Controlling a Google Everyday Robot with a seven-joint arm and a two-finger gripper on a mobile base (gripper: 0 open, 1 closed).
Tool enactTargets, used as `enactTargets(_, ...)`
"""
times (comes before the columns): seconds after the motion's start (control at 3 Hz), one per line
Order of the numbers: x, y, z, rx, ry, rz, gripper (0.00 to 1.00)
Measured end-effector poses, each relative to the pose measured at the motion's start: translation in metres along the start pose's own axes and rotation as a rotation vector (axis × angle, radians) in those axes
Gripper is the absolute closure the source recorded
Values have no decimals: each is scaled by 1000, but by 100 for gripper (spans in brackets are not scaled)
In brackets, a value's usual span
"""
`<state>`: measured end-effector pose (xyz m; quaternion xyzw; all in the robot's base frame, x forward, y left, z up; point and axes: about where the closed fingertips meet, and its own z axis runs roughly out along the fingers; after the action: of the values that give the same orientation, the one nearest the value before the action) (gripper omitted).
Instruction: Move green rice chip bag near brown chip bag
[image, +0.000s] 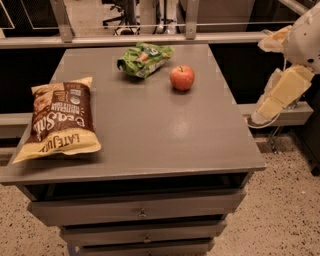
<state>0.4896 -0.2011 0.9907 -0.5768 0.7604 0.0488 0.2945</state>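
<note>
The green rice chip bag (145, 59), small and crinkled with white and orange print, lies at the far middle of the grey table (150, 130). The brown chip bag (60, 117), large and flat with pale yellow ends, lies at the table's left front. The two bags are far apart. My gripper (272, 100) hangs off the table's right side, beyond its edge and well away from both bags, holding nothing that I can see.
A red apple (182, 77) stands just right of the green bag. The table has drawers (142, 212) in its front. A rail (150, 39) runs behind the table, and speckled floor lies to the right.
</note>
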Motion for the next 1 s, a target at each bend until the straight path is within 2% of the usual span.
enactTargets(0.33,-11,-29,10,41,-176,14,0)
enactTargets(0.67,-28,-58,29,118,-282,-9,0)
enactTargets(1.0,-38,-92,51,169,-359,12,0)
